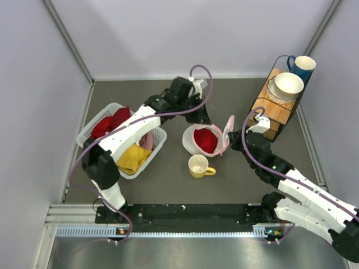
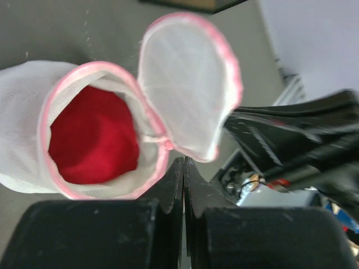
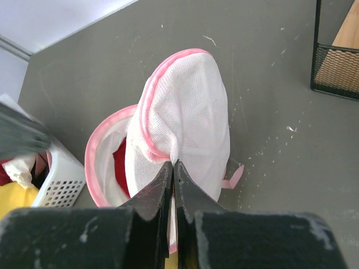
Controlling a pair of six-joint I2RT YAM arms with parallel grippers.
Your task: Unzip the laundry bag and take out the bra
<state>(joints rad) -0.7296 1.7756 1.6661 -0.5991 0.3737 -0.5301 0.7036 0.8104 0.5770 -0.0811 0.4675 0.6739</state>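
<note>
Bag [image 1: 189,144] sits open mid-table [image 1: 168,101], next to the mug [image 1: 197,166]. Right gripper [image 3: 174,163] is pinching the flap [image 3: 190,112] upright so the mouth is clear. Left gripper [image 2: 184,168] is closed at the rim. The red thing inside is probably the bra [image 2: 92,134].

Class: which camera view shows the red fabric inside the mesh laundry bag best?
Left wrist: the open mouth faces it, red fabric filling the laundry bag. Top external shows it small; right wrist, a sliver behind the flap.
</note>
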